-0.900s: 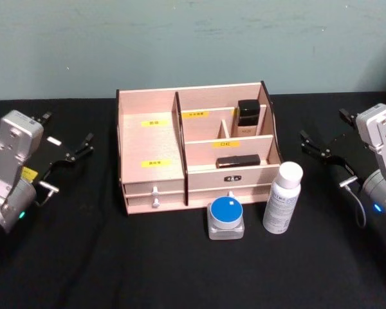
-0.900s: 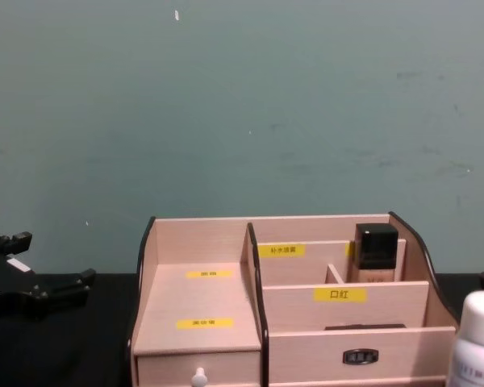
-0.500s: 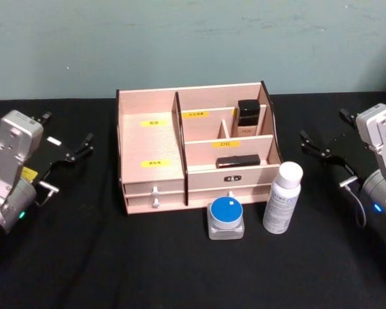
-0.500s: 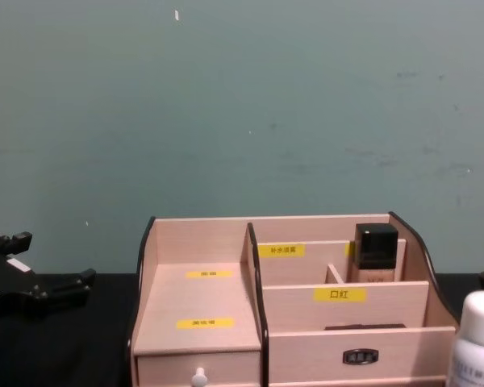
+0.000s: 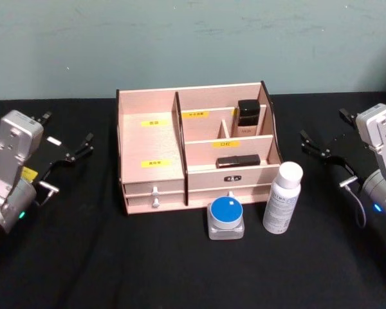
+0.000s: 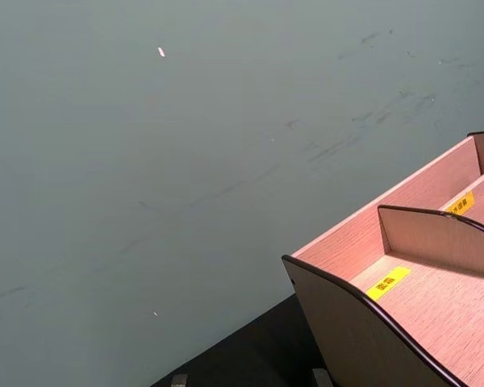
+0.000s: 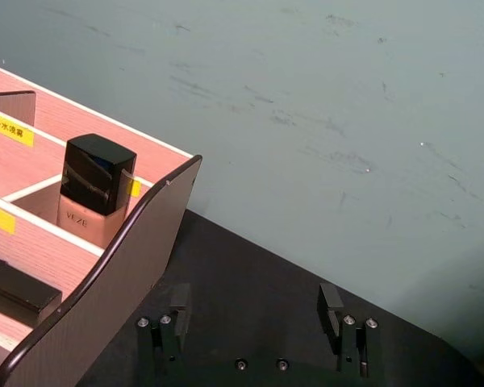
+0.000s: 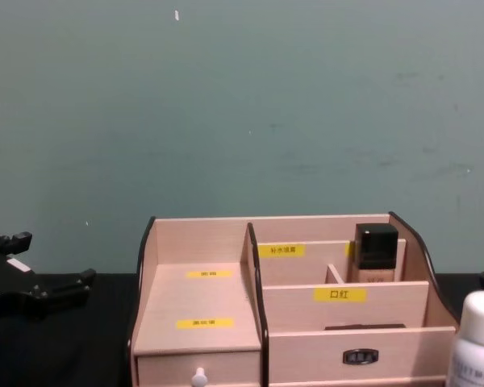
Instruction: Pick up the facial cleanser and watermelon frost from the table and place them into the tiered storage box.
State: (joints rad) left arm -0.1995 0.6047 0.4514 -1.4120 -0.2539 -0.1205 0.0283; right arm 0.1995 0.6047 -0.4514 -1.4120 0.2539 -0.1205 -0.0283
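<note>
remaining parked, unmoved: left pincer (image 5: pixel 69 161), right pincer (image 5: pixel 323 159).

A lab setup: black-draped table (image 5: pixel 148 257) against plain teal wall (image 5: pixel 193 45).

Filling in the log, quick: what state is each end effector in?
Left end effector: open, empty, left of the tiered storage box.
Right end effector: open, empty, right of it.

Tiered storage box (image 5: pixel 151 138): pale wood, dark edges, upright mid-table.
Blue-lidded jar (image 5: pixel 226 217): upright, just before box front.
White bottle (image 5: pixel 282 198): upright, right of jar.
</note>
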